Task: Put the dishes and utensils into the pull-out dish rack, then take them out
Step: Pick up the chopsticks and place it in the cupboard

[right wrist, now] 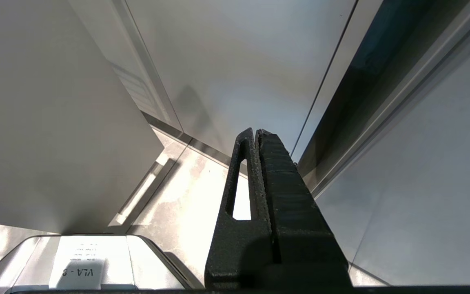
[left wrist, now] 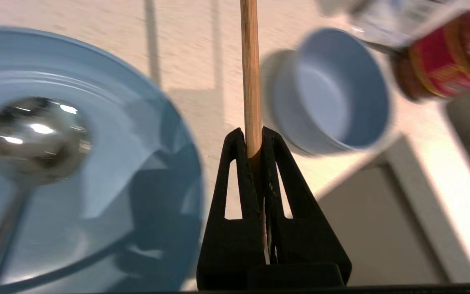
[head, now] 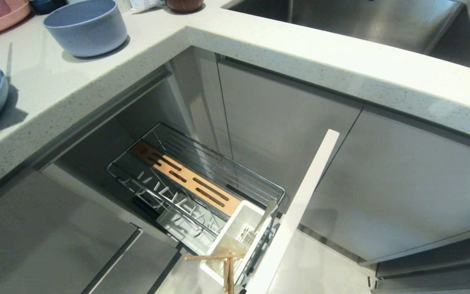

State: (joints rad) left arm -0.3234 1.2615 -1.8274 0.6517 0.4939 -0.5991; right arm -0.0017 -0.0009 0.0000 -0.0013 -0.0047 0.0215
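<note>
The left gripper (left wrist: 253, 136) has its two black fingers (left wrist: 235, 171) pressed onto a single light-wood chopstick (left wrist: 250, 73), which runs straight out from between the fingertips over the pale speckled countertop (left wrist: 186, 45). To one side of the fingers lies the wide light-blue plate (left wrist: 137, 134), with the bowl of the silver spoon (left wrist: 35, 136) resting on it; to the other side, just beyond the tips, sits the smaller light-blue bowl (left wrist: 333, 94), and past it a jar with a red label (left wrist: 443, 61). In the head view the pull-out dish rack (head: 196, 179) stands drawn out below the counter edge, and its white utensil cup (head: 239, 241) holds the fork (head: 259, 226) and another chopstick (head: 229, 273). The right gripper (right wrist: 257, 134) hangs low beside the grey cabinet fronts (right wrist: 239, 61), its fingers together with nothing between them.
</note>
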